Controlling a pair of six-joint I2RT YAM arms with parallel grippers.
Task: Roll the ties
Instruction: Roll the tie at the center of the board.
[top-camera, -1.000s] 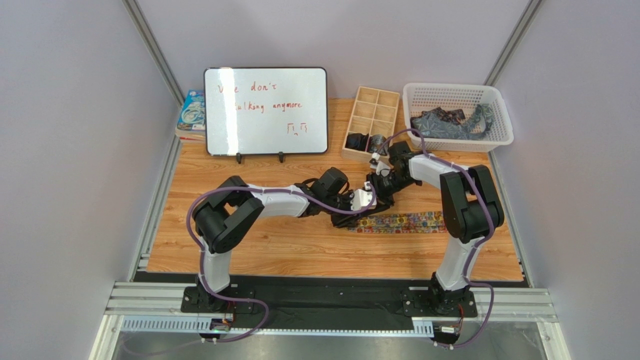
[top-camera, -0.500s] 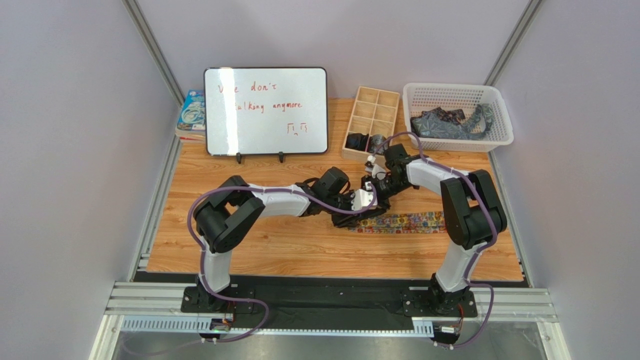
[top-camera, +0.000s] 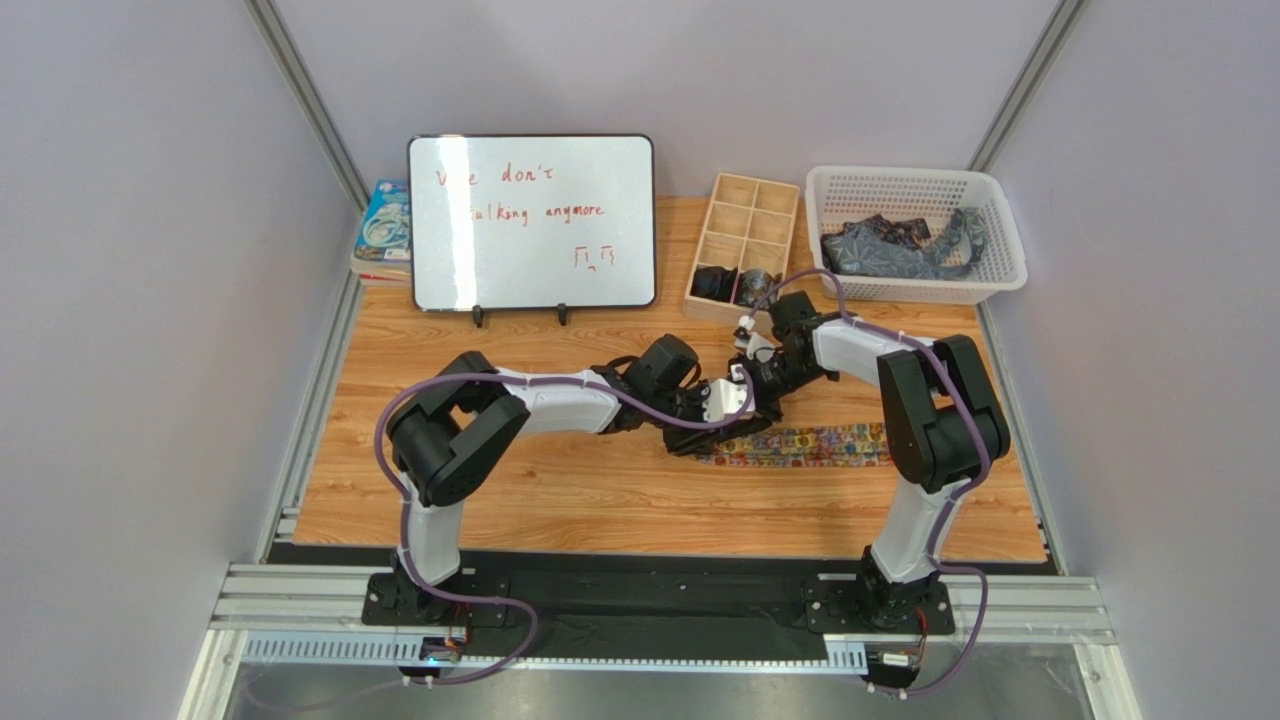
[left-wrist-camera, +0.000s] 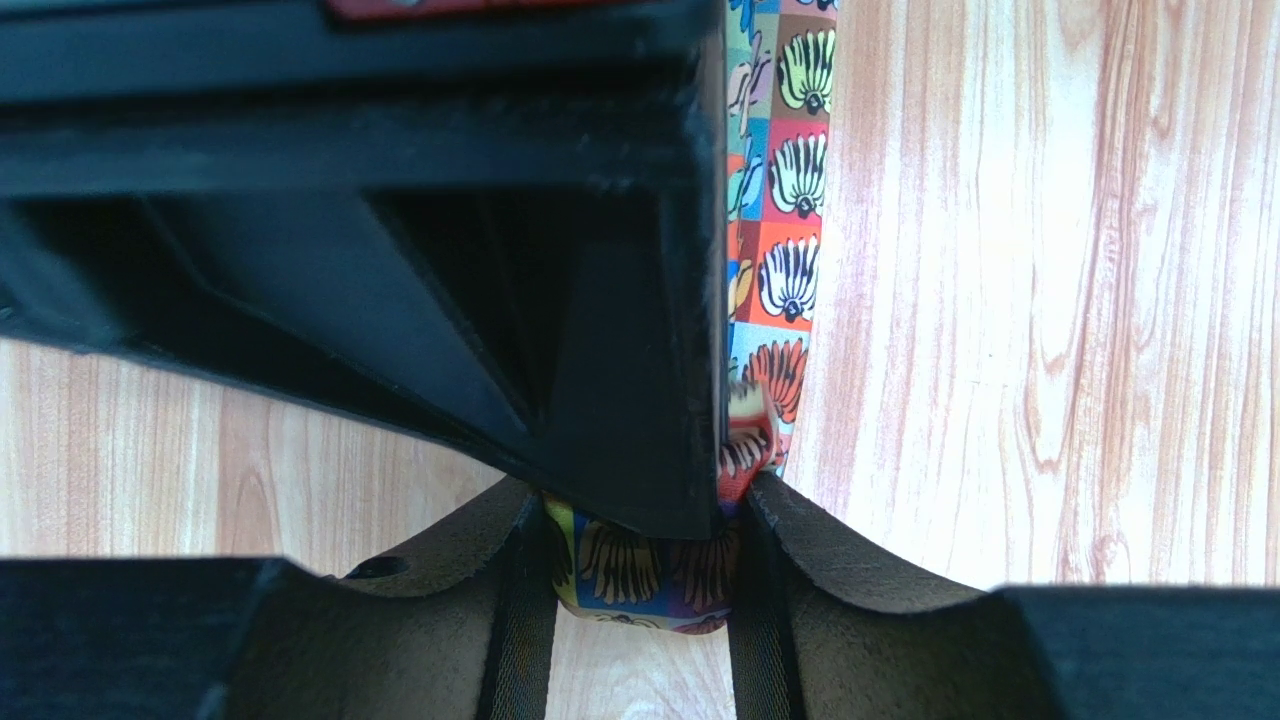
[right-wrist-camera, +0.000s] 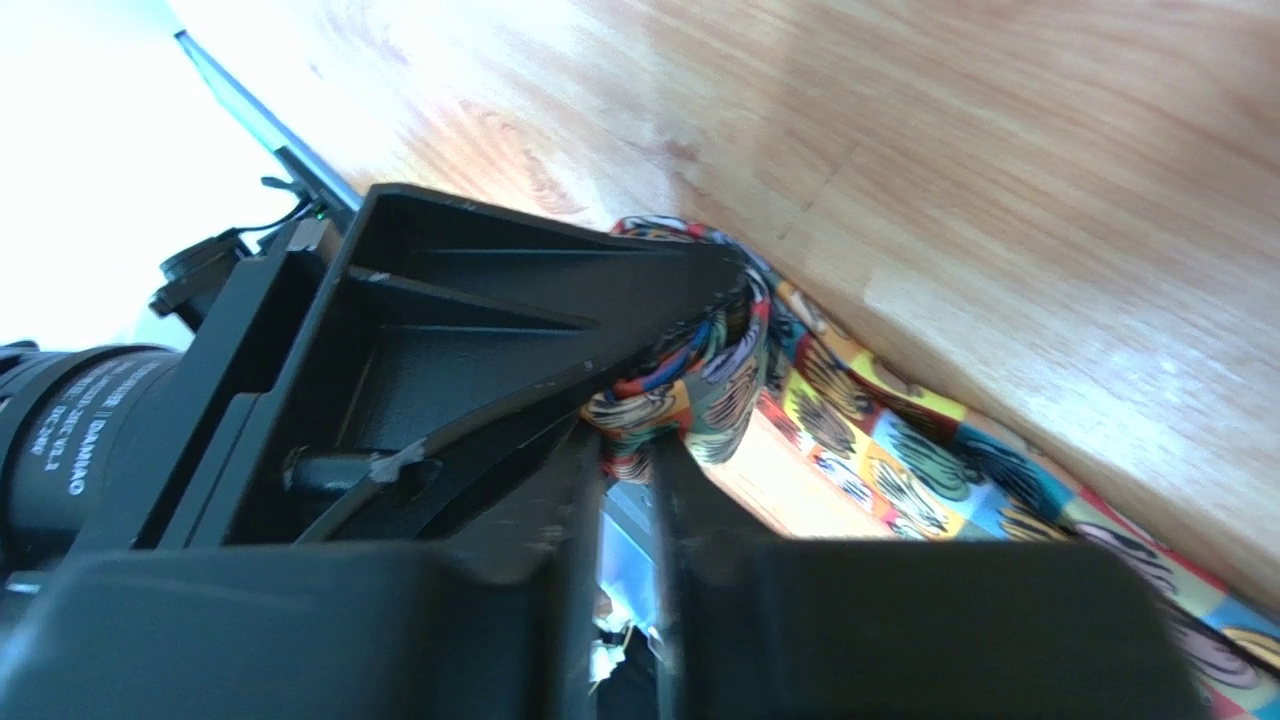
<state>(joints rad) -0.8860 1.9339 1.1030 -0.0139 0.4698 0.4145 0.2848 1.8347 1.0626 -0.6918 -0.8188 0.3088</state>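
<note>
A multicoloured floral tie lies flat on the wooden table, its left end folded up between both grippers. My left gripper is shut on that folded end; the right gripper's black finger crosses in front of it in the left wrist view. My right gripper is shut on the same bunched end, and the rest of the tie runs off to the right. Dark ties lie in the white basket. Rolled dark ties sit in the wooden divider box.
A whiteboard stands at the back left with a book behind it. The divider box and the basket stand along the back right. Purple cables run along both arms.
My right gripper has shifted slightly left and nearer to the left gripper at the tie's end. The left arm and the flat part of the tie have barely moved.
</note>
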